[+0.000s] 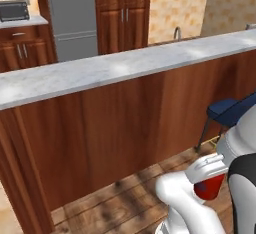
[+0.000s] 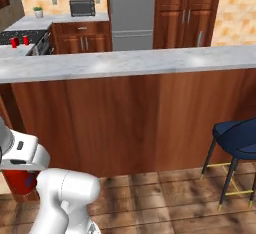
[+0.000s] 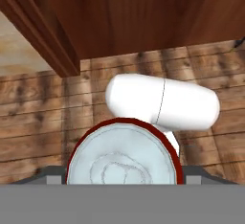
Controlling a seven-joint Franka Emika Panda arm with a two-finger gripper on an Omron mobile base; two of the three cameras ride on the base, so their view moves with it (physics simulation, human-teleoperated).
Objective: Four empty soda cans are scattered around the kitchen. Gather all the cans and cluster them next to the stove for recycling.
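Nearest the hand camera is the silver-grey top of a red soda can (image 3: 123, 157), cut off at its lower edge; the fingertips themselves are hard to make out beside it, with grey shapes just at either side. The gripper (image 1: 209, 170) is closed around this can, which hangs low above the wooden floor (image 3: 43, 122), held near the robot's own body. From the left base camera only the can's red lower part shows under the white hand; from the right base camera the can (image 2: 20, 180) is partly hidden behind the arm's white links. The arm is folded down and back, its wrist below the level of the long tabletop (image 1: 100, 70) of the wood-fronted island.

Far off, two more soda cans (image 2: 20, 41) stand on a pale tabletop just beside the stove (image 2: 22, 35), small and blurry, close together. The stove is cut by the picture's left edge. A blue stool (image 2: 240, 140) stands near the island, partly cut off.
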